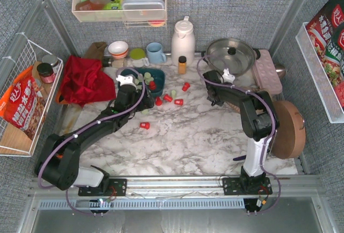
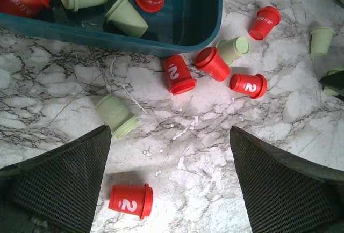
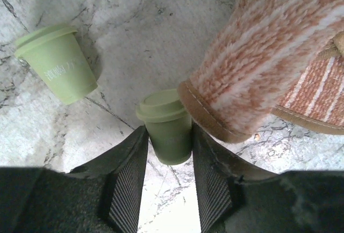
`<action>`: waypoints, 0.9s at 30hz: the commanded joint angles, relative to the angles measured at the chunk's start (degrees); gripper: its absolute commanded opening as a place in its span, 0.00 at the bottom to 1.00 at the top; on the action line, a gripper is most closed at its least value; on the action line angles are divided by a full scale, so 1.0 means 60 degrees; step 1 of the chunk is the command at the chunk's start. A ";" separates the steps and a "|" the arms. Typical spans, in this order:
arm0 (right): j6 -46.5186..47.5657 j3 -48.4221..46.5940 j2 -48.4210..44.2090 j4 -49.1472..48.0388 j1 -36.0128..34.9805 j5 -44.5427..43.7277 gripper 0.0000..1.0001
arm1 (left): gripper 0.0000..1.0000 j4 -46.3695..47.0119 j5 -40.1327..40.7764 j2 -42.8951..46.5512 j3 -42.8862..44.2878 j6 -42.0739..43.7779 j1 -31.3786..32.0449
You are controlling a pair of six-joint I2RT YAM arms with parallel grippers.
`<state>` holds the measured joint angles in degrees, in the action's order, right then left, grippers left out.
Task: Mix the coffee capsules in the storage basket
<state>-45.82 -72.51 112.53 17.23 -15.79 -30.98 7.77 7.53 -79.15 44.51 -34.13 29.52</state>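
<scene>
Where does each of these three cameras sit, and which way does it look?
Top external: fixed above and behind the arms, looking down on the marble table; both arms show.
Left wrist: on the left arm, looking down past the open fingers of the left gripper at the storage basket and spilled coffee capsules.
Right wrist: on the right arm, looking down at a green capsule between the fingers of the right gripper.
Shared: top and left wrist both show the basket and red capsules.

red coffee capsules (image 1: 167,97) lie scattered on the marble worktop (image 1: 204,136) just beside the teal storage basket (image 1: 160,73).
</scene>
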 commanded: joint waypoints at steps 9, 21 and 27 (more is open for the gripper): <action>0.1558 0.0449 -0.0479 -0.0358 -0.0031 0.0417 0.12 | 0.99 0.0595 0.0116 0.0461 -0.0407 -0.0257 0.0002; 0.4965 0.2449 -0.3730 -0.2826 -0.1172 0.3259 0.11 | 0.99 0.4025 0.0062 0.1726 -0.2518 0.1206 0.0564; 0.6916 0.4064 -0.5370 -0.4705 -0.2738 0.4342 0.11 | 0.99 0.4602 0.0050 0.2041 -0.2827 0.2288 0.1235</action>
<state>-14.79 -52.64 84.82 -1.13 -28.10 -11.88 28.77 7.60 -67.96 28.47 -26.55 35.14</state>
